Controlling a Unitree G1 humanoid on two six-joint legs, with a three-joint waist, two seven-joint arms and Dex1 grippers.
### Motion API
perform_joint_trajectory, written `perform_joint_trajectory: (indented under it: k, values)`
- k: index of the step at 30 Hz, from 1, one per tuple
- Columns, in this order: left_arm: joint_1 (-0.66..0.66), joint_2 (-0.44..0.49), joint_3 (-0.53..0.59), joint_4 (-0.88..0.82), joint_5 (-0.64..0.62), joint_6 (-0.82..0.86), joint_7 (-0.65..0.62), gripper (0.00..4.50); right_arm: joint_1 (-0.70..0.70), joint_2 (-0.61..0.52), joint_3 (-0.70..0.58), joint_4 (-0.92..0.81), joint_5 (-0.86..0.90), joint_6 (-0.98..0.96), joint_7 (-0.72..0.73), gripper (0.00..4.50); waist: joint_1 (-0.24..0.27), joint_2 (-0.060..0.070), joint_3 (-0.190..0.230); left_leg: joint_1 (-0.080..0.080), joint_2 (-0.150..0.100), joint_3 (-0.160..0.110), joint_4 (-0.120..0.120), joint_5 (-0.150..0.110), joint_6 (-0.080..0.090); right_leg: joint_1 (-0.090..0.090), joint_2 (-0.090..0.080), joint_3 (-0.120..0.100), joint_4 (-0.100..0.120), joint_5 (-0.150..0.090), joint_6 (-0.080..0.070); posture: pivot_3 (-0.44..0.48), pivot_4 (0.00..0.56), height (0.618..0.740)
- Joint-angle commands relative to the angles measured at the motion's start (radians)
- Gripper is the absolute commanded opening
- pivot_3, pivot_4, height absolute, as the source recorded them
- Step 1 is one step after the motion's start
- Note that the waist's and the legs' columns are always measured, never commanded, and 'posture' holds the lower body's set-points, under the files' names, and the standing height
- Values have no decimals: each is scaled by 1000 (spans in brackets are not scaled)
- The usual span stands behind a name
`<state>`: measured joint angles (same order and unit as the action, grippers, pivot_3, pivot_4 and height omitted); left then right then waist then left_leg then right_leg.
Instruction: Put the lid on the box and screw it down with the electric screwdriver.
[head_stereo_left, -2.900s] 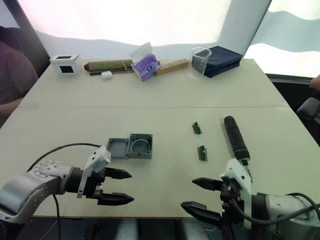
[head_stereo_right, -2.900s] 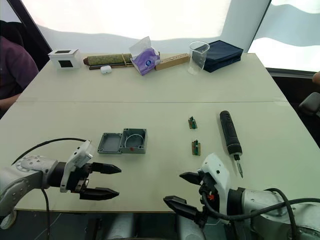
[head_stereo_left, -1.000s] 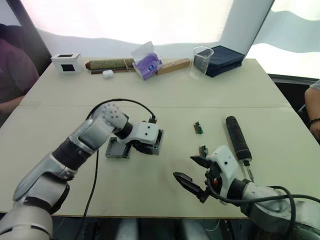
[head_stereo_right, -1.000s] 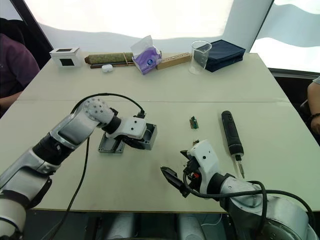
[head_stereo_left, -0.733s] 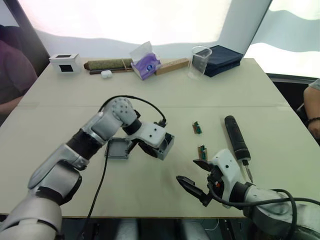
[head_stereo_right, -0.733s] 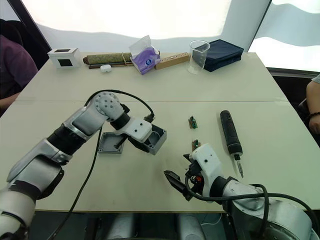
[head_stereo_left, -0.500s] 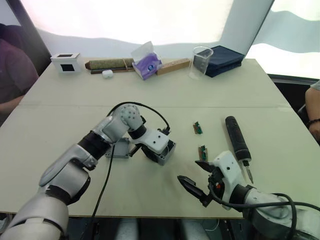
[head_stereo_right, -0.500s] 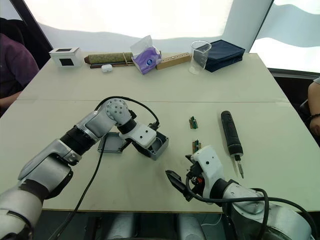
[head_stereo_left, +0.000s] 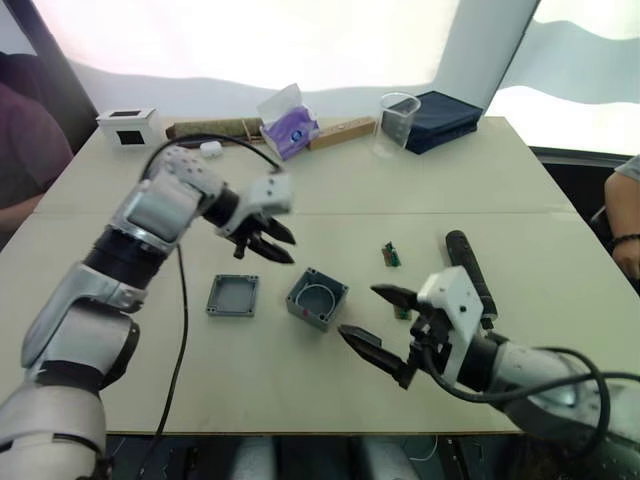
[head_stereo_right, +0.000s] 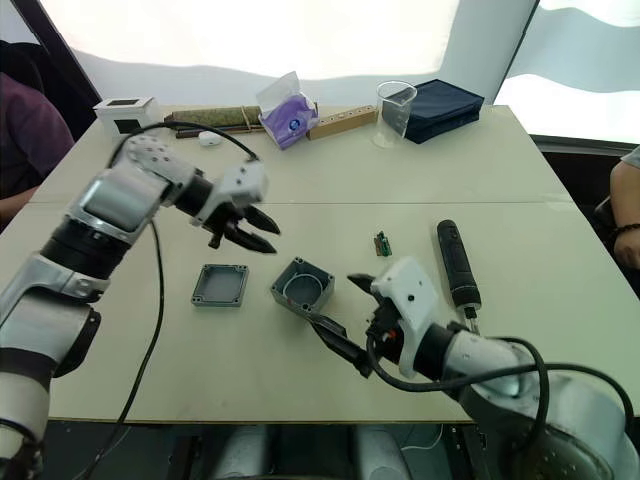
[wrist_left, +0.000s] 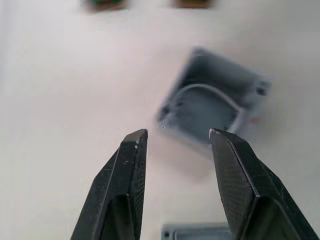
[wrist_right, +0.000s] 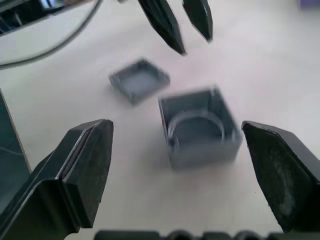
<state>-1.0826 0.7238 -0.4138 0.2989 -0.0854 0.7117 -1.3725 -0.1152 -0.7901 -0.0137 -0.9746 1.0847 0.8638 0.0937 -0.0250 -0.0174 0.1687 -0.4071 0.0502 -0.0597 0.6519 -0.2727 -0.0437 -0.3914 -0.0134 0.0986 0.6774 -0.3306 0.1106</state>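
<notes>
On the beige table, the deep grey cast-metal box sits open-side up, its shallow grey lid near its left. Both look rigid and slick; grip the lid across opposite rims. Left claw narrowly parted, right claw wide, both empty

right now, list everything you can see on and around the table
box: 1, grey, open side up, table middle
lid: 1, grey, left of the box, apart from it
electric screwdriver: 1, black, right side of table
small circuit boards: 2, green, between box and screwdriver
white cube: 1, black window, far left corner
tissue pack: 1, purple, far edge
clear cup: 1, far edge
dark blue case: 1, far right
person's arm: 1, right edge
left gripper: open, above the table behind the lid
right gripper: open, just right of the box
</notes>
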Motion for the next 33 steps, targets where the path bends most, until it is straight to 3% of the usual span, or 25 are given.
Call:
perform_joint_trajectory:
  k: [1, 6, 9, 11, 25, 30, 33]
  values:
    - [48, 49, 80, -76, 18, 313, 145, 1981, -69, -9, 52, 13, -8, 34, 24, 4500, 0, 0, 0, 0, 0, 0, -1, 0, 0, 0, 0, 0, 1, -1, -1, 0, 150, 737]
    - [153, 126, 72, -165, 21, 562, 258, 1981, -142, -3, 195, 67, -166, 59, 69, 4500, 6, 0, 0, -1, 0, -2, 0, 0, -1, -4, 0, -1, 6, -3, -3, 0, 150, 737]
    - [117, 75, 102, -89, -12, 805, 343, 1981, -134, 25, 238, 93, -233, 41, 89, 4500, 13, 0, 0, -1, 0, -3, 0, 1, -2, -4, 0, -1, 7, -3, -3, 0, 150, 737]
    - [107, 43, 129, -66, -34, 879, 386, 1981, -118, 45, 248, 98, -265, 38, 90, 4500, 14, 0, 0, -1, 0, -3, 0, 1, -2, -3, 0, -2, 7, -3, -3, 0, 150, 737]
    - [237, 81, 91, -169, -204, 903, 599, 1981, -56, 150, 227, 75, -346, 61, 79, 4500, 5, 1, 0, -1, 0, -3, -2, 4, -7, -4, 0, -2, 9, -3, -4, 0, 150, 737]
    - [306, 41, 140, -166, -260, 903, 701, 1981, -59, 177, 222, 73, -362, 76, 70, 4500, 4, 7, -4, 1, 0, -3, -3, 4, -7, -3, 0, -2, 9, -3, -4, 0, 150, 737]
    - [336, 5, 167, -168, -287, 903, 762, 1315, -63, 183, 211, 68, -363, 90, 72, 4500, 5, 12, -8, 3, 0, -3, -3, 4, -7, -1, 0, -1, 9, -3, -4, 0, 150, 737]
